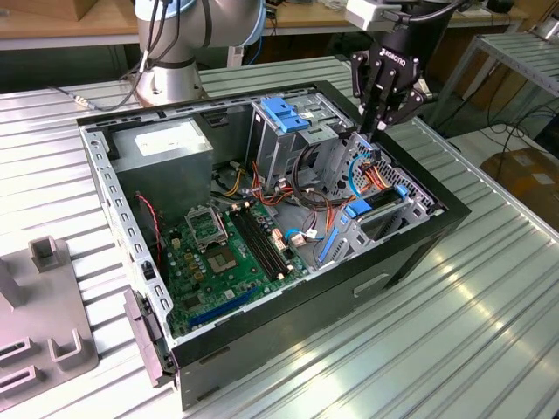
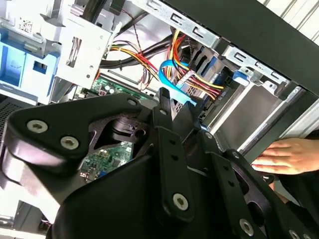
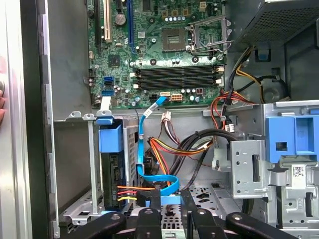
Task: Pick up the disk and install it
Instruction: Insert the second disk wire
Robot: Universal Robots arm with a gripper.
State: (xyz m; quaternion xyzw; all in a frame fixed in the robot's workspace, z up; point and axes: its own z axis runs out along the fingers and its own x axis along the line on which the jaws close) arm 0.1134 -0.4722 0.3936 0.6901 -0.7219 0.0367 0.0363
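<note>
Just beside the pincer [image 1: 371, 131], the disk [image 3: 110, 172], upright in its bay.

So we've got the open computer case [image 1: 419, 240] lying on its side on the slatted metal table [image 1: 489, 323], motherboard [image 1: 229, 253] facing up near the case's middle and the grey power-supply box [image 1: 166, 147] tucked into its far corner toward the exterior view's left. Our gripper [image 1: 371, 131] hangs over the case's edge on the exterior view's right, its tips just above the bundle of red, orange and blue cables [image 1: 371, 170], with the blue-handled drive cage [image 1: 284, 118] just beside it. We also see the arm's base [image 1: 170, 78] beyond the case's far edge and a grey fixture block [image 1: 44, 305] at the table's edge on the exterior view's left.
</note>
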